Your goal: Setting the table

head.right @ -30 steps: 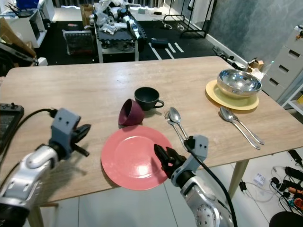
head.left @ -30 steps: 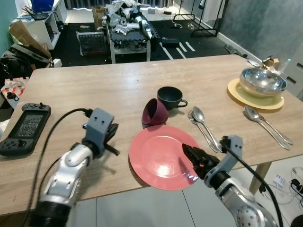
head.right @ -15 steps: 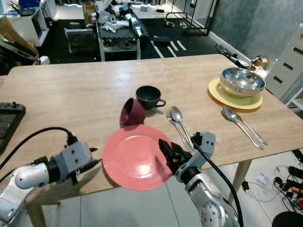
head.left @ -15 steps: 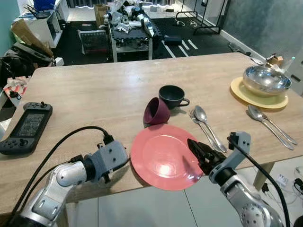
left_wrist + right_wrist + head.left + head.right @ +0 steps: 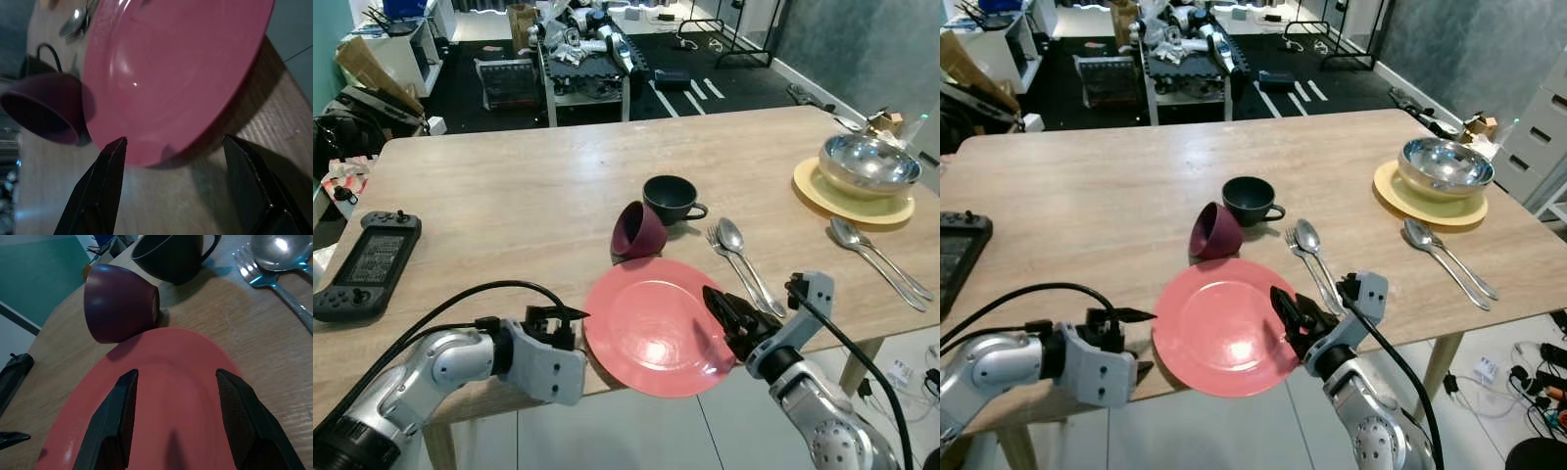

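two grippers are flanking the red plate [image 5: 655, 326], which is sitting at the table's [image 5: 509, 196] near edge. left gripper [image 5: 570, 328] is hovering open at its left rim, right gripper [image 5: 726, 311] open over its right. the plate is lying flat and still.

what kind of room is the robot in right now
Probably a robotics lab or workspace: a wooden table set with a pink plate, cups and cutlery, a handheld game console lying on it, and cluttered floor and shelves behind.
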